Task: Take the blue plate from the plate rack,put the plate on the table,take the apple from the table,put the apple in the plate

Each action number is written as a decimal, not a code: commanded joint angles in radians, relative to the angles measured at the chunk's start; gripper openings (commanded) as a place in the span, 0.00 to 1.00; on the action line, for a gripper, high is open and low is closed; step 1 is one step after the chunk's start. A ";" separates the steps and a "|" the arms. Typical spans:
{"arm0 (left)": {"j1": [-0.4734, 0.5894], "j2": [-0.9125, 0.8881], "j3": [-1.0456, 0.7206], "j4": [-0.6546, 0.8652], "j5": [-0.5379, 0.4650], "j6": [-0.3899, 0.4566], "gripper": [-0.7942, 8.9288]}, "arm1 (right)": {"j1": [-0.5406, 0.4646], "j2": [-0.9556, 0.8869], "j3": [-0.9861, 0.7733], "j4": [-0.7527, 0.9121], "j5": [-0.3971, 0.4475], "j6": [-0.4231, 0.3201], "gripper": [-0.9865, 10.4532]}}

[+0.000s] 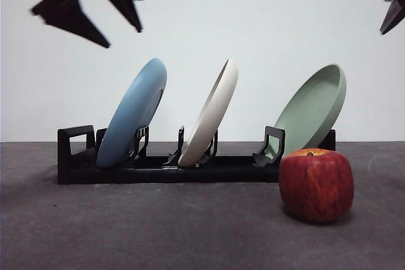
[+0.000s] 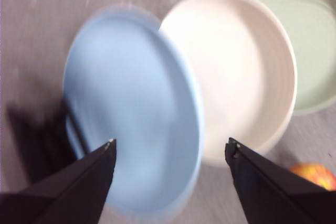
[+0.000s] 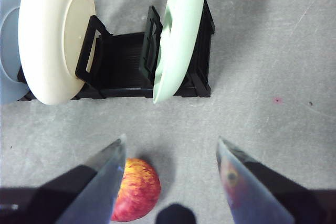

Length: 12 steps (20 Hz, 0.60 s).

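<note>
A: Three plates in rack (image 1: 158, 170); blue plate (image 1: 133, 113) leaning in the end slot, untouched. Step one, the pickup.
B: Left hand (image 2: 170, 148)?
A: Above it, spread. Needs to drop and straddle the rim.
B: Right hand (image 3: 170, 145)?
A: Spread, hanging over apple (image 1: 316, 184) on worktop (image 1: 158, 232).

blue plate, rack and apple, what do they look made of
The blue plate looks like matte ceramic or melamine: an even light blue with no glare, so which one stays open. The plate rack looks like moulded black plastic, with chunky brackets and a dull sheen. The apple has waxy, streaked red skin with a yellow-orange top; its blocky shape could mean it is fake.
</note>
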 commanded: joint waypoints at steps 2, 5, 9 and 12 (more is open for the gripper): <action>-0.027 0.126 0.139 -0.037 -0.019 0.042 0.44 | 0.003 0.000 0.003 0.003 -0.001 -0.008 0.33; -0.039 0.190 0.180 -0.035 -0.041 0.042 0.44 | 0.003 0.000 0.003 0.003 -0.001 -0.008 0.33; -0.045 0.251 0.180 -0.046 -0.040 0.042 0.44 | 0.003 0.000 0.003 0.003 0.000 -0.008 0.33; -0.051 0.272 0.180 -0.044 -0.036 0.042 0.43 | 0.002 0.000 0.003 0.003 0.002 -0.008 0.33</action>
